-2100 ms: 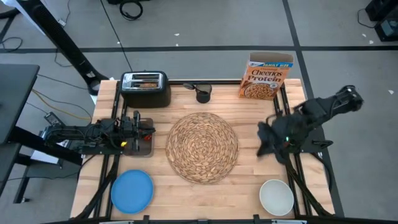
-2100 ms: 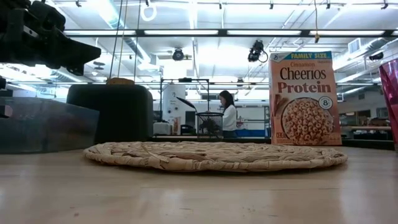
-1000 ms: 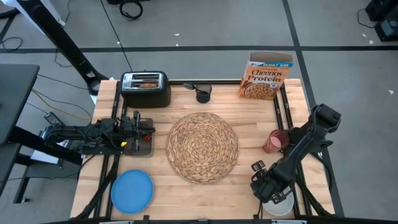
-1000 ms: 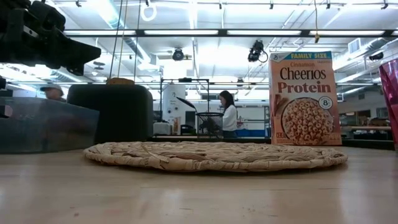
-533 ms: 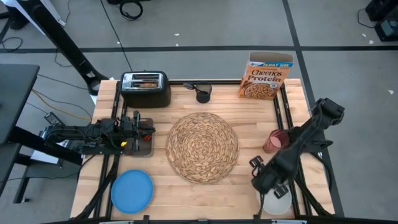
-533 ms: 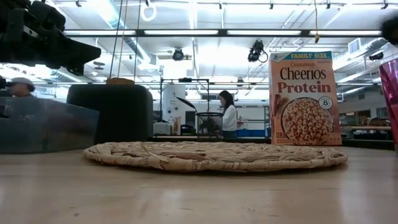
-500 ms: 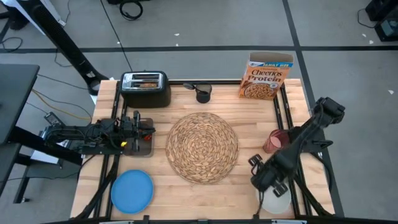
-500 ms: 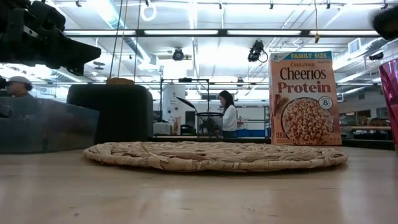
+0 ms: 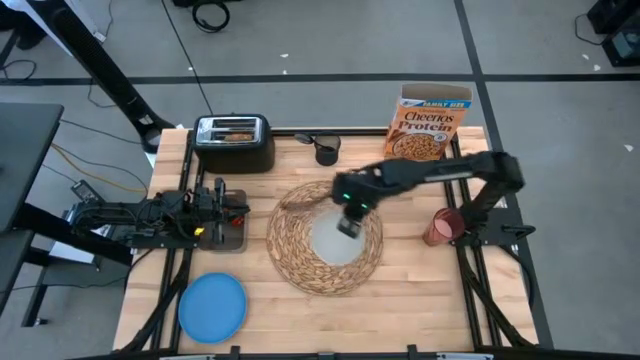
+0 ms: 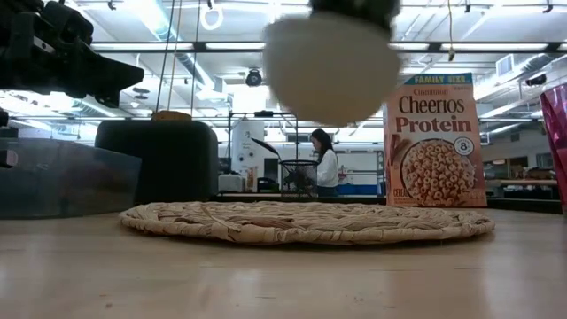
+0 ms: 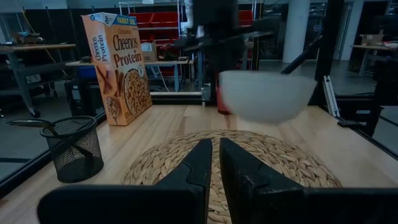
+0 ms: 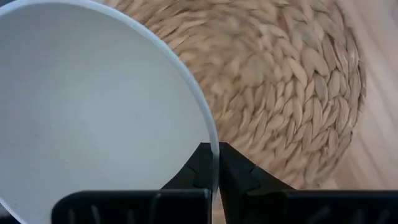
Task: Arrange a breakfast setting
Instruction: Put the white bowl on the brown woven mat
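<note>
I have the right gripper (image 12: pixel 213 163) pinched shut on the rim of the white bowl (image 9: pixel 335 238), one finger inside the wall and one outside, so the bowl hangs beside and below the jaws, clear above the woven placemat (image 9: pixel 290 250). It looks rigid, smooth and breakable to me, and a one-sided rim hold will likely let it tip or slip, so I would lower it gently and level. My left gripper (image 11: pixel 214 163) waits by the table's left edge, fingers nearly together on nothing.
</note>
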You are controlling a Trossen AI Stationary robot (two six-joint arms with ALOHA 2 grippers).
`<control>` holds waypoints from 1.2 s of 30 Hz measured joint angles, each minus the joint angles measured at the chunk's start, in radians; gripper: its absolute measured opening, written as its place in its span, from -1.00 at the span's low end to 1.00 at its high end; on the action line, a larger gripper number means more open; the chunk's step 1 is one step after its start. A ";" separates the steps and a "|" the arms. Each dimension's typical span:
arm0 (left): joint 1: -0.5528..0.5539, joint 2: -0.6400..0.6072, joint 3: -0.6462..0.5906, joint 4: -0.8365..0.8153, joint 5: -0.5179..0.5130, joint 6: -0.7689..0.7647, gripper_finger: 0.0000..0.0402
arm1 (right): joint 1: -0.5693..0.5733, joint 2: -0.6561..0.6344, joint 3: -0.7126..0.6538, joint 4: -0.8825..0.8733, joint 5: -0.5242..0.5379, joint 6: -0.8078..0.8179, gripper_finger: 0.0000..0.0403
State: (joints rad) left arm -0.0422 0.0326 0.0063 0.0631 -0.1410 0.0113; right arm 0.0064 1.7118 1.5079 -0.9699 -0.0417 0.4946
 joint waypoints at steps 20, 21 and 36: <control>0.000 0.000 0.000 0.000 0.000 0.000 -0.80 | -0.168 0.212 0.030 -0.078 -0.072 0.124 -0.88; 0.000 0.000 0.000 0.000 0.000 0.000 -0.80 | -0.167 0.212 0.030 -0.078 -0.068 0.127 -0.87; 0.000 0.000 0.000 0.000 0.000 0.131 -0.80 | -0.131 0.211 0.030 -0.075 -0.018 0.213 -0.55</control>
State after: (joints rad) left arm -0.0423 0.0326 0.0063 0.0635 -0.1413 0.1425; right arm -0.1246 1.9228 1.5379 -1.0452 -0.0599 0.7080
